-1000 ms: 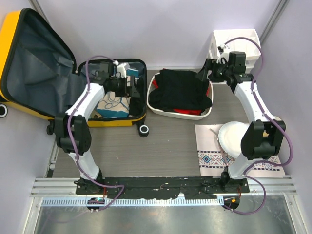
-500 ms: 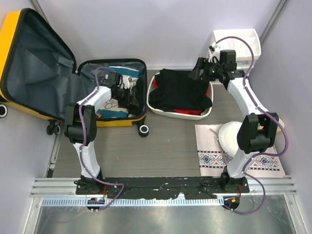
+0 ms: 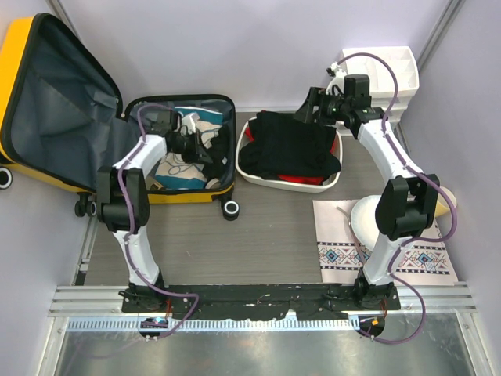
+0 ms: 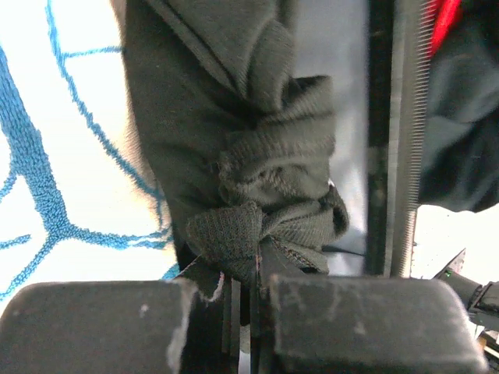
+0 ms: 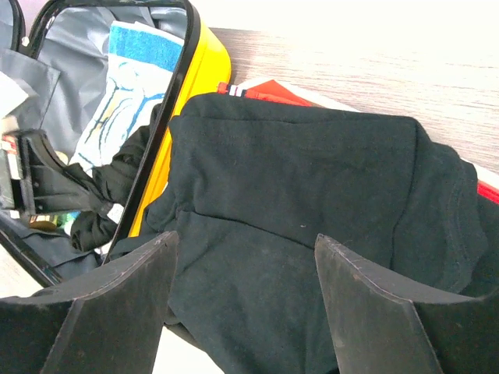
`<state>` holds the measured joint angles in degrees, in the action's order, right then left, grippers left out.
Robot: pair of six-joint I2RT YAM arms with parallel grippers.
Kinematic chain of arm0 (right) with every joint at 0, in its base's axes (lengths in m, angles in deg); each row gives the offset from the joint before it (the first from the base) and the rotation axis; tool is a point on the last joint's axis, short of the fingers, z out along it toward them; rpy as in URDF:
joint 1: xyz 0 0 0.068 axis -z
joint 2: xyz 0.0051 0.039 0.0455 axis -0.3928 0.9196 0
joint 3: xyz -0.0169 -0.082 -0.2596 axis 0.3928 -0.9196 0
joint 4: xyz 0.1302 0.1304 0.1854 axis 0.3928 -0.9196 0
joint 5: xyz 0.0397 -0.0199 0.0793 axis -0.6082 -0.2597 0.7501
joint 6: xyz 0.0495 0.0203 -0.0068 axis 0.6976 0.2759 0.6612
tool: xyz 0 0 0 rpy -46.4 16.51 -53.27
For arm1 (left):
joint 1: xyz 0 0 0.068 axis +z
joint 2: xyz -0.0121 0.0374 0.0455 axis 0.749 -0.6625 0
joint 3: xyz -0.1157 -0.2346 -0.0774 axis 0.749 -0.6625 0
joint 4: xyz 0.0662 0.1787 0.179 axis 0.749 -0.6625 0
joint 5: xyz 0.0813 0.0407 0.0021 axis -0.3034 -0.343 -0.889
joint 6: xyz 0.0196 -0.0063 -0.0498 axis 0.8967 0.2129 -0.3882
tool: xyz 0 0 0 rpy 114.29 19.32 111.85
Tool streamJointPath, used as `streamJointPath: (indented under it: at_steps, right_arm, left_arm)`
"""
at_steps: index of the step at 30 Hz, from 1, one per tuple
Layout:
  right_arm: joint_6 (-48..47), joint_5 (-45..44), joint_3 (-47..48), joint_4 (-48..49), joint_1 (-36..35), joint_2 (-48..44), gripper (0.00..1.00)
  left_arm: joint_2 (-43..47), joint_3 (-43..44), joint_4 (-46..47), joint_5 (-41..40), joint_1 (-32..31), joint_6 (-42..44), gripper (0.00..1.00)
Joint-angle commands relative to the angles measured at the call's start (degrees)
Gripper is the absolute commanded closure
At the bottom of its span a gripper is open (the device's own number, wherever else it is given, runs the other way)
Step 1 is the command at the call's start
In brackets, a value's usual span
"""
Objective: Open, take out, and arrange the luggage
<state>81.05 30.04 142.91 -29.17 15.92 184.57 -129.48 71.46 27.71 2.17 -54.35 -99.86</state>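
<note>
On the tabletop (image 3: pixel 266 235), a cloth (image 4: pixel 257 187) in the luggage (image 3: pixel 63 110) is pinched by the left pincer (image 4: pixel 249 284) for removal; the right pincer (image 5: pixel 243 249) is held open, ready.

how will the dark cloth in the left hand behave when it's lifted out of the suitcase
Probably floppy: the cloth bunches in soft knit folds where the left hand pinches it, so it should drape and trail. Its ribbed weave looks grippy, not slippery. It may drag on the suitcase rim.
</note>
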Motion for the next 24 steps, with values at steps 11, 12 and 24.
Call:
streamJointPath:
  at_steps: [11, 12, 24]
  right_arm:
    - [1.8, 1.5, 1.6, 3.7, -0.5, 0.1, 0.24]
    - [1.9, 1.3, 1.3, 3.7, -0.4, 0.0, 0.23]
    - [5.5, 0.1, -2.9, 3.6, 8.4, -4.0, 0.24]
  left_arm:
    - [9.3, 17.5, 0.4, 9.3, -4.5, 1.4, 1.0]
    - [8.5, 18.8, 0.4, 9.8, -5.5, 1.4, 1.0]
    - [-4.4, 44.6, 6.6, 17.2, -21.7, -6.9, 1.0]
